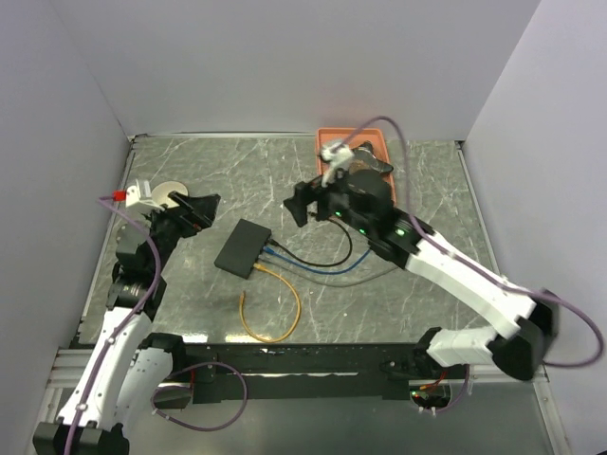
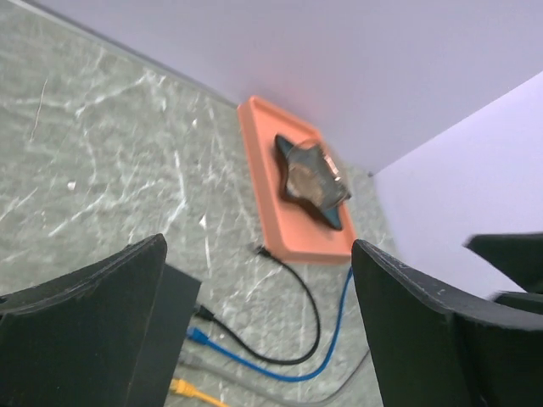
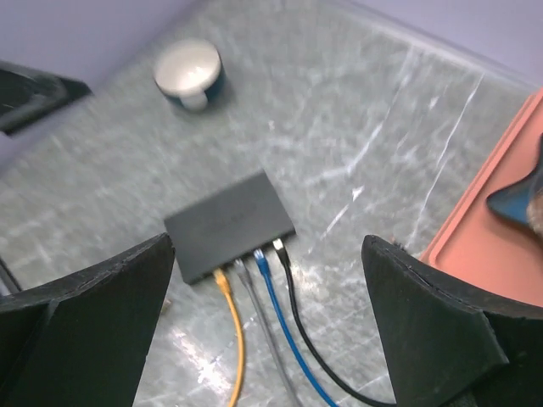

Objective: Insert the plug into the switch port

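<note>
Left tool (image 2: 259, 242) & right tool (image 3: 267, 240) both gape apart, empty. Switch (image 3: 229, 222) sits mid-worktop (image 1: 180, 303) w/ four plugs (image 3: 259, 256) at its ports (image 3: 248, 253). We judge insertion done; next: check black plug (image 3: 277, 246) seating.

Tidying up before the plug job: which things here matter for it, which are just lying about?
For the job: flat black rectangular switch box; yellow cable, grey cable, blue cable and black cable along its port edge.
Lying about: orange plastic tray; dark star-shaped object in it; round white object.
</note>
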